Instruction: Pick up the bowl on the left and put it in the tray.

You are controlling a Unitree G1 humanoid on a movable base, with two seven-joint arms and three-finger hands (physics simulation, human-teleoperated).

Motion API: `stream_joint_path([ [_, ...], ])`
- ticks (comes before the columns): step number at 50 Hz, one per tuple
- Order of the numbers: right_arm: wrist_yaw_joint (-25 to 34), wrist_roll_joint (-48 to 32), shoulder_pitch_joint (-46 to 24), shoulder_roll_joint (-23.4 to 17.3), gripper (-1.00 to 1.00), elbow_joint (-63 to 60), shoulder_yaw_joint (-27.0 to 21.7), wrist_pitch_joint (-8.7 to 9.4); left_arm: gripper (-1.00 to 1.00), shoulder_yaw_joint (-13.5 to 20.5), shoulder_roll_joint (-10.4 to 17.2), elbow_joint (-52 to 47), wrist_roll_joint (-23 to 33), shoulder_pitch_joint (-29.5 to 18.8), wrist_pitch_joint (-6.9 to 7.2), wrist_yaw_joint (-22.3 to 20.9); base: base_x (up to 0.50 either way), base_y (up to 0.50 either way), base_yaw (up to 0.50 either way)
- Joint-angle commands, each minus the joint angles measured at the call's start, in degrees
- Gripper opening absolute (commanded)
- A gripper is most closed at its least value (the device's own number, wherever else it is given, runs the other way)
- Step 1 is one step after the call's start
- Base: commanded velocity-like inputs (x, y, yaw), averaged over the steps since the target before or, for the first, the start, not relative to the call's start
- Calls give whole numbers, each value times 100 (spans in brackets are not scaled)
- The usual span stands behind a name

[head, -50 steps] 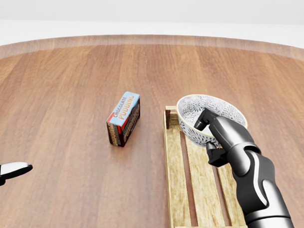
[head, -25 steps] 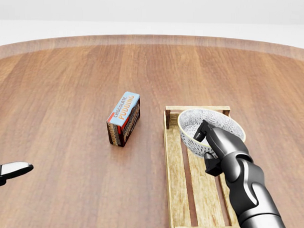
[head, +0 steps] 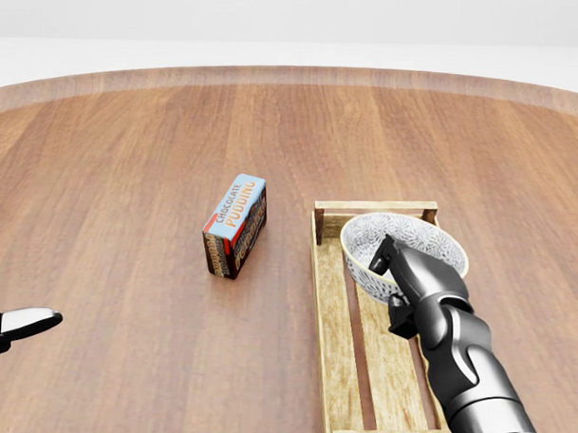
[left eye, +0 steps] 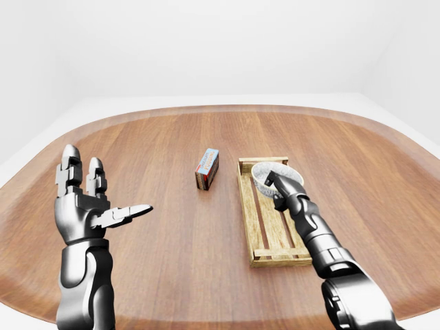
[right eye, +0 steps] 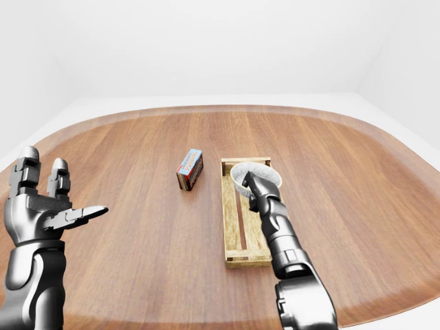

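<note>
One box (head: 235,225) reads CHOCOLATE PUDDING; right hand (head: 407,282) grips bowl (head: 407,230) above tray (head: 328,351), left hand (left eye: 81,206) spread.

Support: round wooden table (head: 120,154). Directly on it: chocolate pudding box (head: 235,225) (resting on a long edge), slatted wooden tray (head: 329,313) near its right.

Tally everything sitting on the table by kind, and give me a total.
wooden tray: 1
pudding box: 1
Total: 2
</note>
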Motion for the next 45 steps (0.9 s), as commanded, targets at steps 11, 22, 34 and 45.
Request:
stream_joint_path([
  [11, -532, -252, -285, 63, -100, 794, 104, 0, 100, -4, -4, -22, -4, 3, 0, 6, 0, 0, 0],
  [22, -673, -268, -416, 139, -100, 1163, 170, 0, 100, 18, 6, -17, -28, -7, 0, 0, 0, 0, 0],
  [34, -797, -264, -480, 206, -100, 1454, 218, 0, 100, -11, -11, -46, -1, 11, 0, 14, 0, 0, 0],
  [45, -962, -176, -520, 266, -100, 1801, 261, 0, 100, 8, -16, -93, -13, 25, 0, 10, 0, 0, 0],
])
